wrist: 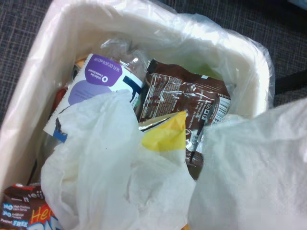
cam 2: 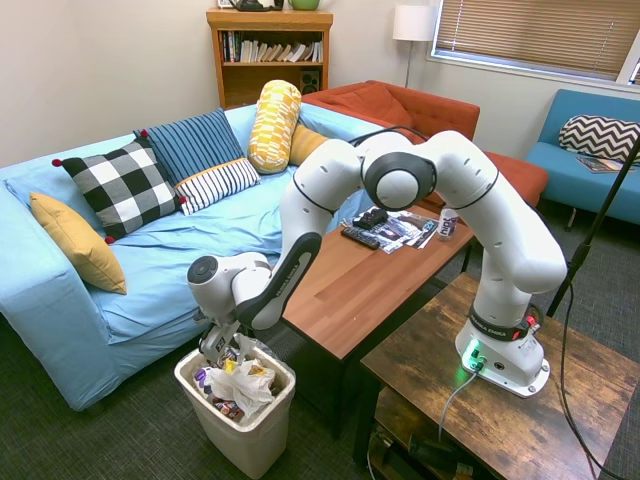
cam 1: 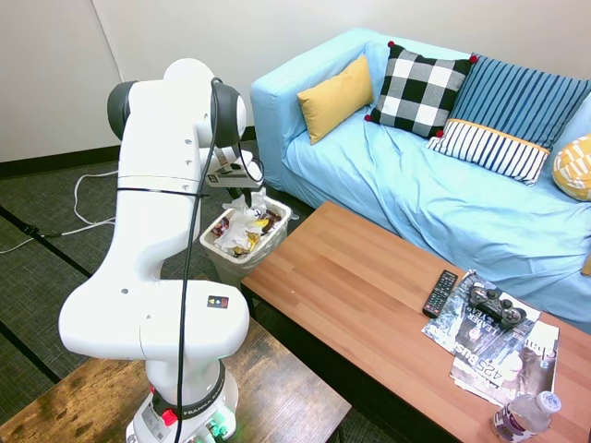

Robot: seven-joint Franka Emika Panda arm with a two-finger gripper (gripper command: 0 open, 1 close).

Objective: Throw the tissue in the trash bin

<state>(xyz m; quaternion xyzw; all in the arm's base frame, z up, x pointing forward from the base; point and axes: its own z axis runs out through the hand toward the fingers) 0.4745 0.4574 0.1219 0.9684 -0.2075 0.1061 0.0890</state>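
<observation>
Blue sofa [cam 1: 416, 175] fills upper right of first ext view; wood coffee table [cam 1: 369, 286] lower right w/ remote [cam 1: 440, 293], magazines [cam 1: 494, 341]. Trash bin [cam 2: 245, 425] sits lower left of second ext view, by table end, already stuffed w/ wrappers + white paper; clear liner over rim.

Gripper [cam 2: 222, 345] hangs right over bin mouth, lower left-centre of that view. Tissue [cam 1: 251, 205] dangles under it, centre-left of first ext view, bottom just above or touching the trash; in wrist view it's the white mass at lower right. Gripper looks pinched on tissue's top, though fingers are mostly hidden.

Step in hand, I'd say: release. To do it well: stay centred inside rim, let go fully, lift straight up so the paper doesn't snag & come back out.

Tissue's long axis approx vertical, free end pointing down into bin.
</observation>
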